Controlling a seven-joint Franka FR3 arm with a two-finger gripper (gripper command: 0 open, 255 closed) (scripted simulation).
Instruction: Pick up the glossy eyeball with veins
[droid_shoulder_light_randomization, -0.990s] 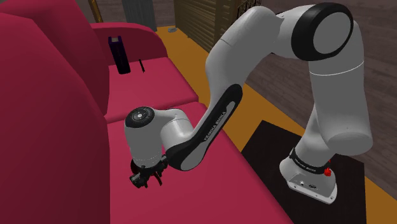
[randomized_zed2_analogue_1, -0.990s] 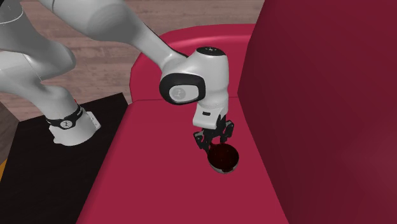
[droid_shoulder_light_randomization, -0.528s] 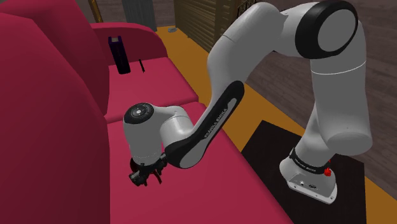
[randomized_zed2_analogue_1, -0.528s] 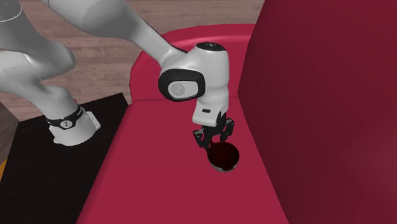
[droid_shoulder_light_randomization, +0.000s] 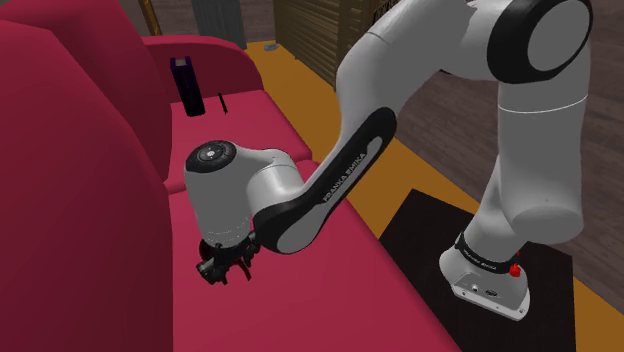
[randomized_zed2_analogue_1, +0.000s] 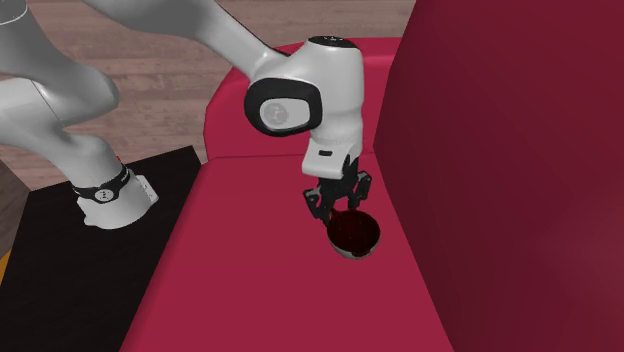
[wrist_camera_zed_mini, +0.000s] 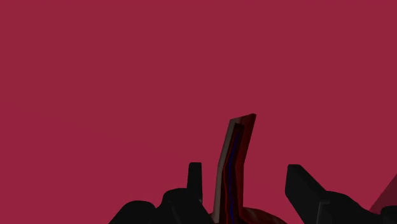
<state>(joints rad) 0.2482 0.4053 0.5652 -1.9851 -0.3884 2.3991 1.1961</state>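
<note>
The eyeball (randomized_zed2_analogue_1: 353, 233) appears as a dark red, glossy, bowl-like shape hanging just under my gripper (randomized_zed2_analogue_1: 338, 200), close above the red sofa seat (randomized_zed2_analogue_1: 250, 290) and near the backrest. The gripper is shut on its rim. In the wrist view a thin dark red edge of the eyeball (wrist_camera_zed_mini: 234, 167) with a blue streak stands between the black fingers (wrist_camera_zed_mini: 195, 181), gripper (wrist_camera_zed_mini: 243, 170). In the shoulder view the gripper (droid_shoulder_light_randomization: 222, 270) points down over the seat cushion, and the hand hides the eyeball.
A tall red backrest (droid_shoulder_light_randomization: 60, 170) rises beside the gripper. A dark upright book-like object (droid_shoulder_light_randomization: 187, 88) and a small dark stick (droid_shoulder_light_randomization: 222, 102) sit on the far cushion. The black stand (droid_shoulder_light_randomization: 420, 225) and an orange floor strip (droid_shoulder_light_randomization: 400, 165) lie past the seat's front edge.
The hand has risen a little and shifted toward the backrest, and the eyeball has come up off the seat with it. The fingers stay shut.
</note>
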